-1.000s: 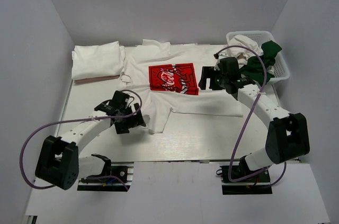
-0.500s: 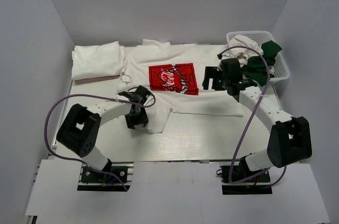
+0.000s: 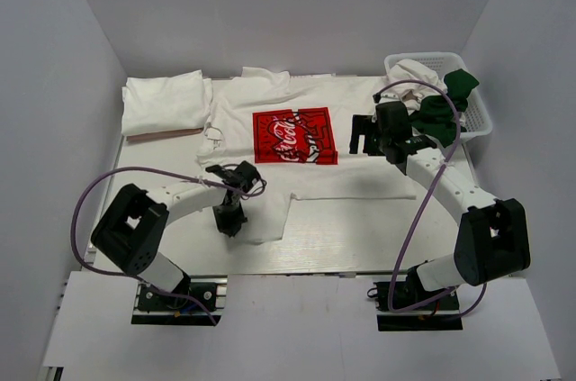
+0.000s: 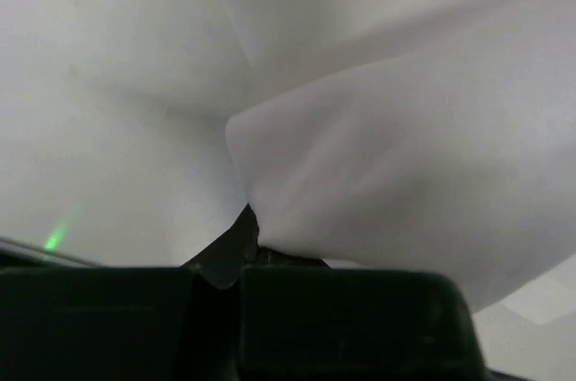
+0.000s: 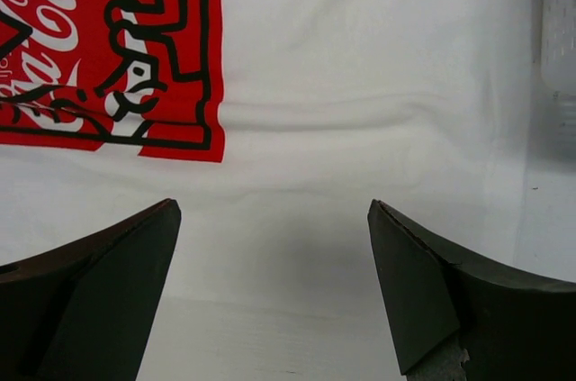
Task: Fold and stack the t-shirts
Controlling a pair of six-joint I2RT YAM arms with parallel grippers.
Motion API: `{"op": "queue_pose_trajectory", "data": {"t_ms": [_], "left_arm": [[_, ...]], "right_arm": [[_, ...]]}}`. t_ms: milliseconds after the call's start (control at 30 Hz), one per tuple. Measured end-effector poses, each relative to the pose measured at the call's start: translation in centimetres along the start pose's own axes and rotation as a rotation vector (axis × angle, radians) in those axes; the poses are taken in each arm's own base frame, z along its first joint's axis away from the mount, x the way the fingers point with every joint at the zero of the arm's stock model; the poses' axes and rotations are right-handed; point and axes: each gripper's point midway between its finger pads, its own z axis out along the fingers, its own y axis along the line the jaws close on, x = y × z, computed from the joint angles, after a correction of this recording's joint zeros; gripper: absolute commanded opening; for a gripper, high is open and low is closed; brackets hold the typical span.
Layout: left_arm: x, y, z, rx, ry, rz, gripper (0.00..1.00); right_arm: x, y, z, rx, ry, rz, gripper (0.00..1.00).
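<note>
White cloth t-shirt with a red square Coca-Cola print [image 3: 297, 136] lay spread flat, print up, at mid-table, its near-left flap creased. My left gripper [image 3: 229, 219] was clamped on that flap's white cloth. My right gripper [image 5: 273, 212] hovered over the shirt right of the print, fingers wide apart. Folded white shirt pile [image 3: 164, 104] sat back-left. White plastic lattice basket [image 3: 481, 118] stood back-right, near the shirt's edge. Bare tabletop [image 3: 378, 232] ran along the near hem.
</note>
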Motion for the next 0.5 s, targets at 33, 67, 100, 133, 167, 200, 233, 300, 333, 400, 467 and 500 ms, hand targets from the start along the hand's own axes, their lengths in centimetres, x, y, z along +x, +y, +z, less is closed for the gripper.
{"op": "queue_pose_trajectory", "data": {"t_ms": [33,67,100,133,167,200,233,300,333,400,467,500], "left_arm": [[0.7,0.6,0.0,-0.012,0.020,0.004,0.00],[1.4,1.2,-0.1,-0.022,0.045,0.008,0.00],[2.0,1.6,-0.2,-0.034,0.074,0.013,0.00],[2.7,2.0,-0.3,-0.045,0.102,0.019,0.00],[3.3,2.4,-0.6,-0.055,0.130,0.028,0.00],[3.8,2.7,-0.9,-0.058,0.148,0.035,0.06],[4.3,3.0,-1.3,-0.056,0.168,0.046,0.10],[5.3,3.5,-2.3,-0.035,0.207,0.074,0.13],[5.7,3.7,-2.9,-0.022,0.226,0.088,0.21],[6.8,4.0,-4.0,0.011,0.276,0.124,0.21],[8.0,4.4,-4.9,0.042,0.330,0.154,0.29],[8.6,4.4,-5.4,0.063,0.359,0.169,0.38]], "right_arm": [[0.1,-0.1,0.0,0.004,0.002,0.000,0.90],[0.3,-0.2,0.1,0.008,0.006,-0.001,0.90],[0.5,-0.3,0.1,0.012,0.011,-0.001,0.90],[0.8,-0.4,0.1,0.015,0.016,-0.002,0.90],[0.9,-0.4,0.1,0.018,0.020,-0.002,0.90],[1.0,-0.5,0.1,0.019,0.021,-0.003,0.90],[1.0,-0.5,0.1,0.019,0.022,-0.003,0.90],[1.0,-0.5,0.1,0.019,0.022,-0.003,0.90],[1.0,-0.5,0.1,0.019,0.022,-0.003,0.90],[1.0,-0.5,0.1,0.019,0.023,-0.003,0.90],[1.1,-0.5,0.1,0.019,0.025,-0.003,0.90],[1.1,-0.5,0.1,0.019,0.028,-0.003,0.90]]}}
